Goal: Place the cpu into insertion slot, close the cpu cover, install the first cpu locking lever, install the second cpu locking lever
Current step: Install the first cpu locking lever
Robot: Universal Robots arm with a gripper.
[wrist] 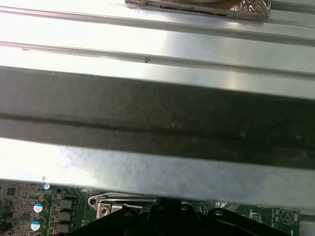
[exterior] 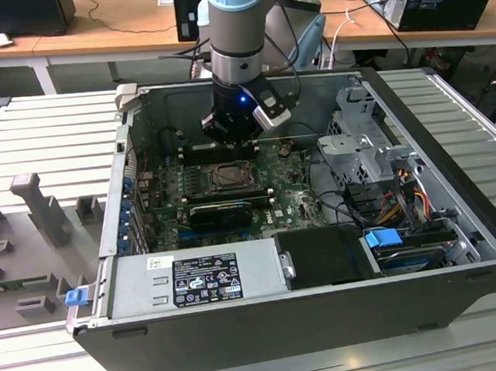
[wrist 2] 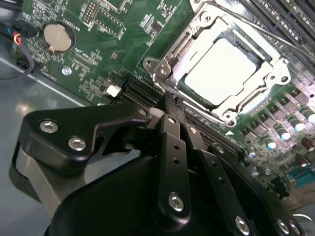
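Exterior view, from its left to its right: a ribbed metal worktop [exterior: 46,133] carries an open computer case [exterior: 454,178] lying on its side. Along the case's near edge sits the power supply [exterior: 195,280] with a blue latch [exterior: 74,295] at its left corner. The green motherboard [exterior: 296,200] lies on the case floor; near its middle is the insertion slot [exterior: 228,177]. The robot arm [exterior: 237,23] descends from above, and the hand [exterior: 229,135] hangs just behind the slot, close above the board. At the exterior view's right stands the grey drive cage [exterior: 360,138], with a blue-tabbed drive [exterior: 403,246] nearer the front.

Second wrist view: a coin cell battery [wrist 2: 57,36] sits on the board far from the socket. The black fingers [wrist 2: 173,147] of the hand lie pressed together, closed on nothing, their tips just beside the corner of the socket. The cpu [wrist 2: 221,66] rests seated in the insertion slot, its pale metal top showing through the window of the cpu cover [wrist 2: 194,46], which lies down flat around it. A thin locking lever [wrist 2: 275,37] runs along the far side of the cover.

First wrist view: the case wall [wrist: 157,113] spans the frame, with blue-topped capacitors [wrist: 38,208] on the board below.
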